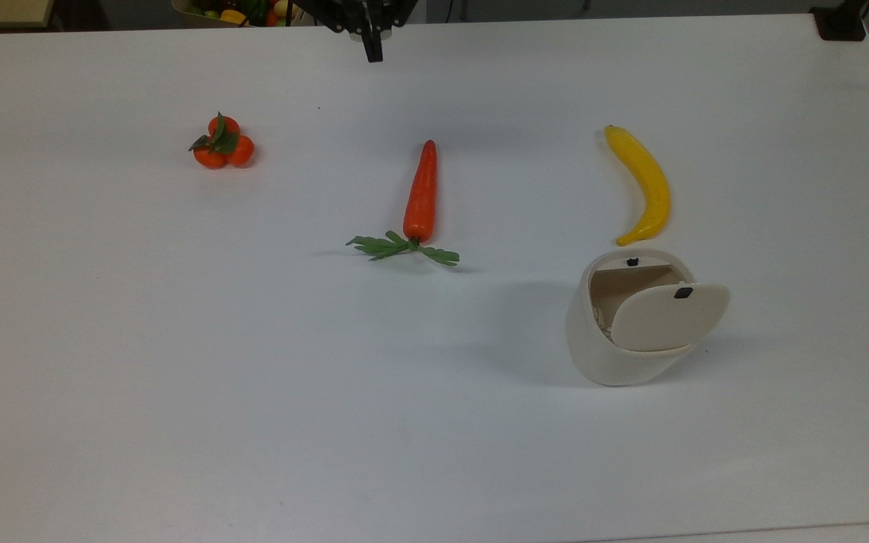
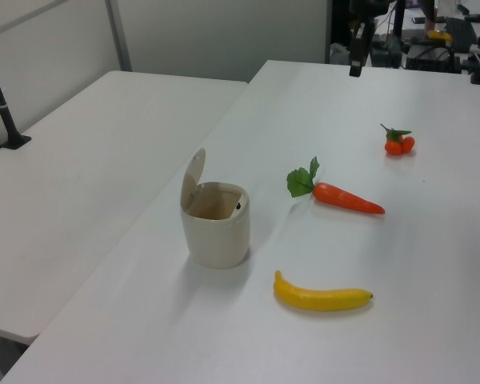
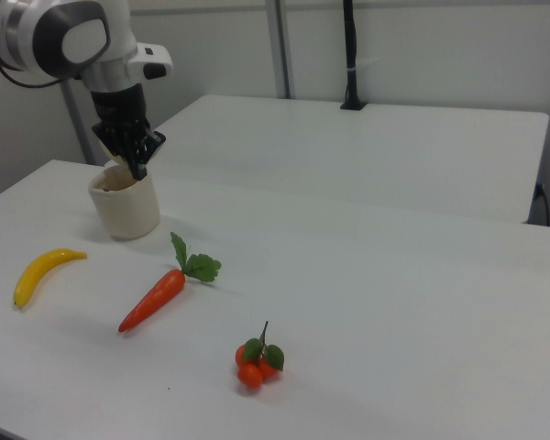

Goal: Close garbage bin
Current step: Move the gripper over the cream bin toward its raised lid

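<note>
Bin lid up, pincer (image 1: 371, 54) far off

In the top view, the pincer hangs over the counter's (image 1: 178, 339) far edge, fingers pressed together. Tangerines (image 1: 222, 142) lie to its left, the carrot (image 1: 420, 192) just below, the banana (image 1: 644, 184) right, and the open garbage bin (image 1: 634, 324) farthest away.

My gripper (image 1: 371, 51) is black, on a white and grey arm (image 3: 69, 37). The counter (image 1: 178, 362) is plain white. The garbage bin (image 1: 634, 332) is cream with a black tab. The banana (image 1: 646, 185) is yellow, the carrot (image 1: 421, 192) orange with green leaves, the tangerines (image 1: 223, 145) orange, green-leafed.
</note>
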Controlling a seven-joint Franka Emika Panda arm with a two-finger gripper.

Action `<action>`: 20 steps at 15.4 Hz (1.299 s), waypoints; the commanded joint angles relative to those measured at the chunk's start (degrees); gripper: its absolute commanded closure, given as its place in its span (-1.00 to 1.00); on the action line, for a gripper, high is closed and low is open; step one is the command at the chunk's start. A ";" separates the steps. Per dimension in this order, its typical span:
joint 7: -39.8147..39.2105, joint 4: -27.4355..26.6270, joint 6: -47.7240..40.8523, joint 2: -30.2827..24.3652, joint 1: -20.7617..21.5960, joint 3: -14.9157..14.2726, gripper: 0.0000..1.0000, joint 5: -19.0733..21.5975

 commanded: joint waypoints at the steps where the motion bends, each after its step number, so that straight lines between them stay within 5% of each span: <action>1: -1.05 -0.71 3.36 1.98 0.93 0.08 1.00 1.19; 7: -0.96 -0.45 9.59 4.36 1.19 0.87 1.00 3.20; 20: 4.31 4.38 47.29 16.74 9.09 6.58 1.00 3.03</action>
